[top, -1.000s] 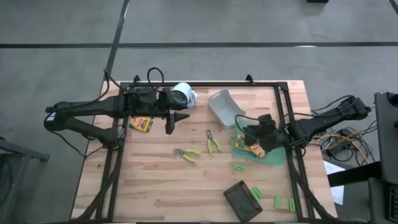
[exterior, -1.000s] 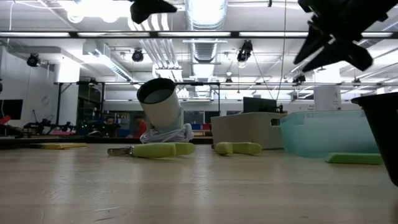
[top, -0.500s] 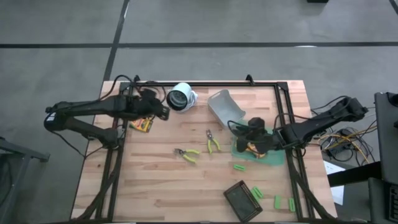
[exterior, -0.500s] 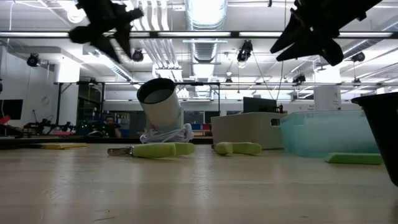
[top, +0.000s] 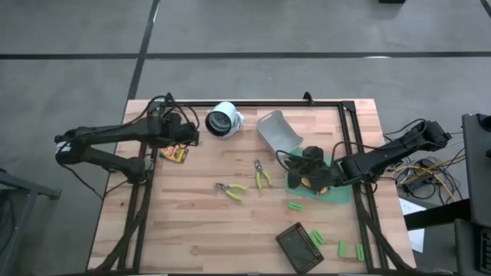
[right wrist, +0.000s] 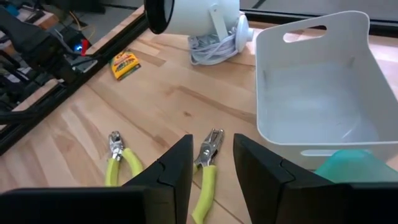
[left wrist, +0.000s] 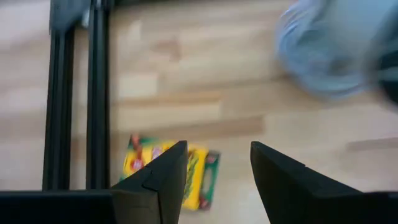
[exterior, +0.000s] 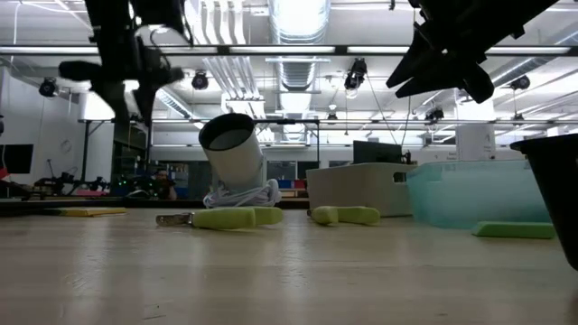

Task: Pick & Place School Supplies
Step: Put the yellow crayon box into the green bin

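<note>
A flat yellow pack (top: 175,154) lies on the wood by the table's left frame rail. My left gripper (top: 186,139) hangs above it, tipped downward and open, and the pack (left wrist: 166,169) shows just past one fingertip in the left wrist view. Two yellow-handled tools (top: 262,175) (top: 230,191) lie flat at mid-table. Several green blocks (top: 295,205) lie near the right front. My right gripper (top: 305,166) hovers open over the green bin's (top: 334,193) left end, pointing toward the tools (right wrist: 208,163). Nothing sits between either pair of fingers.
A white lamp-like cylinder with a coiled cord (top: 222,119) lies tipped at the far middle. A translucent grey bin (top: 278,132) stands beside it, right next to my right gripper. A dark tray (top: 295,244) sits at the near right. Black frame rails (top: 143,192) border the table.
My left gripper has gone toward the table's left edge and down, rolling and tipping until it points at the yellow pack. My right gripper has slid a little toward the table's left over the green bin.
</note>
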`<state>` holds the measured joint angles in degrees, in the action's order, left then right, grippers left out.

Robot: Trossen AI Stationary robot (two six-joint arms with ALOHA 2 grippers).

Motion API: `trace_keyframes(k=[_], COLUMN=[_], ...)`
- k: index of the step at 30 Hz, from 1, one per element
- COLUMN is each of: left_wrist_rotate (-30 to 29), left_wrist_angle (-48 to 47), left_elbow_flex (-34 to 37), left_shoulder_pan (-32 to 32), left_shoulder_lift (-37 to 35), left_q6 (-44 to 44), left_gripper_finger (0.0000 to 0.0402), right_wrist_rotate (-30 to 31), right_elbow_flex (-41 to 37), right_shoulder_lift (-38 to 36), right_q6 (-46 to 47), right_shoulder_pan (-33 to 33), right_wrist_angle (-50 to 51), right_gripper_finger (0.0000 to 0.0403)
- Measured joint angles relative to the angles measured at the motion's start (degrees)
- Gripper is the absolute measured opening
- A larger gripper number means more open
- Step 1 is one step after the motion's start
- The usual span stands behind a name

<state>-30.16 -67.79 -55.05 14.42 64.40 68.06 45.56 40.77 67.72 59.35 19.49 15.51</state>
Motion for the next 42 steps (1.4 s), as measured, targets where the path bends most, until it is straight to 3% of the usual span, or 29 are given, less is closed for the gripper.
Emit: trace_keyframes(k=[5,19,23,28,39,42], left_wrist_rotate=[8.1,8.5,8.7,13.6,15.7,18.9], left_wrist_angle=[2.4,19.0,21.0,23.1,26.4,27.4], left_elbow_flex=[7.2,23.4,25.5,26.8,28.8,28.8], left_shoulder_pan=[4.5,7.3,7.3,7.3,7.3,7.2], left_shoulder_lift=[0.0,0.0,0.0,0.0,-0.2,-0.1], left_q6=[2.5,0.3,-1.8,-2.0,-2.2,-3.1], left_gripper_finger=[0.0181,0.0181,0.0181,0.0181,0.0181,0.0181], right_wrist_rotate=[0.0,0.0,0.0,0.0,0.1,0.1], right_elbow_flex=[0.0,0.0,0.0,0.0,0.0,0.0], right_shoulder_lift=[-0.1,-0.1,-0.1,-0.1,-0.1,-0.1], right_q6=[0.0,-0.5,-0.5,-0.9,-1.1,-1.4], right_shoulder_pan=[0.0,0.0,0.0,0.0,0.0,0.0], right_wrist_angle=[0.0,0.0,0.0,0.0,0.0,0.1], right_gripper_finger=[0.0102,0.0102,0.0097,0.0090,0.0077,0.0075])
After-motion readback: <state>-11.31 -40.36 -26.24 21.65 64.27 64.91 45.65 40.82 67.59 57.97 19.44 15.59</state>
